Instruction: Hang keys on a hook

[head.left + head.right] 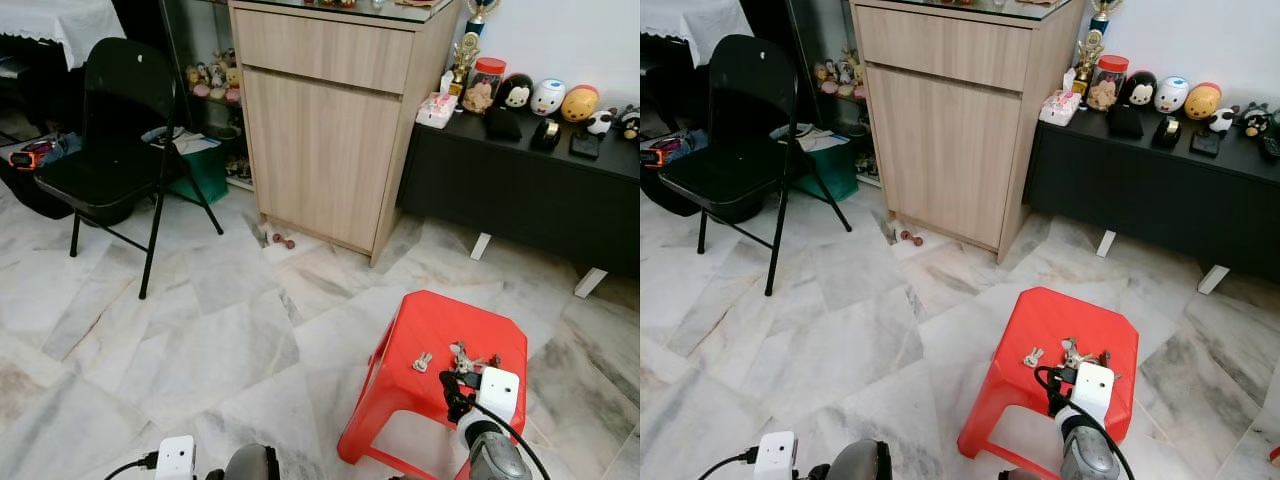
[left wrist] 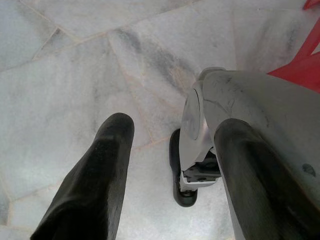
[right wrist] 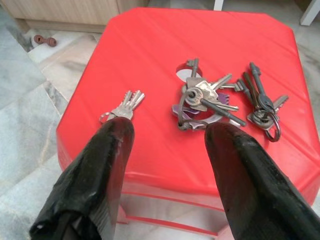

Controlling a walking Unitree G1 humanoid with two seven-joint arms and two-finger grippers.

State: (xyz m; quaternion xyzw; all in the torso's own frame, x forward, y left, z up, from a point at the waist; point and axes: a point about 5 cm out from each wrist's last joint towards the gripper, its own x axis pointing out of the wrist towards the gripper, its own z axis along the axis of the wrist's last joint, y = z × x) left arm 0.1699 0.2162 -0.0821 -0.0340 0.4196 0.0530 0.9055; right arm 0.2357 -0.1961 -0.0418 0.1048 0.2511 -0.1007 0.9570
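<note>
A red stool [image 1: 420,335] on marble floor [image 1: 200,340] carries three key bunches [image 3: 202,102]; right gripper [image 3: 167,135] hovers near, fingers wide apart, empty. Far: wooden cabinet [image 1: 325,140], black chair [image 1: 115,130].

Left gripper [image 2: 170,150] hangs open.

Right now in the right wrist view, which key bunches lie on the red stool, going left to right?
Small silver key set → large central key bunch → dark key ring with long keys, all on the red stool, beyond the open right hand.
</note>
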